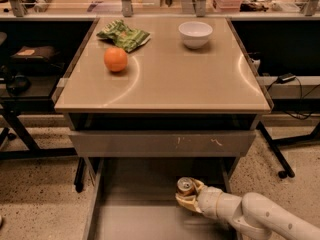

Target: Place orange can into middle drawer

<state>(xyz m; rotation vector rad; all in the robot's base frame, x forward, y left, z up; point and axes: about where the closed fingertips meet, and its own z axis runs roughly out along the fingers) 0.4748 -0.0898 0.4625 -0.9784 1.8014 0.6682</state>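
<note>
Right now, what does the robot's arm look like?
The arm is creamy white, made of smooth, chubby round tubes with a few tiny dark dots. Its gripper, low on the right over the drawer and closed on the can, has pale yellowish-tan fingers. No cables or writing show.

At lower centre-right, the hand [188, 197] clasped around the orange can [185, 185] hides all but the can's top, while the bottom edge cuts off the open drawer [135, 220] and the arm [272, 218].
</note>
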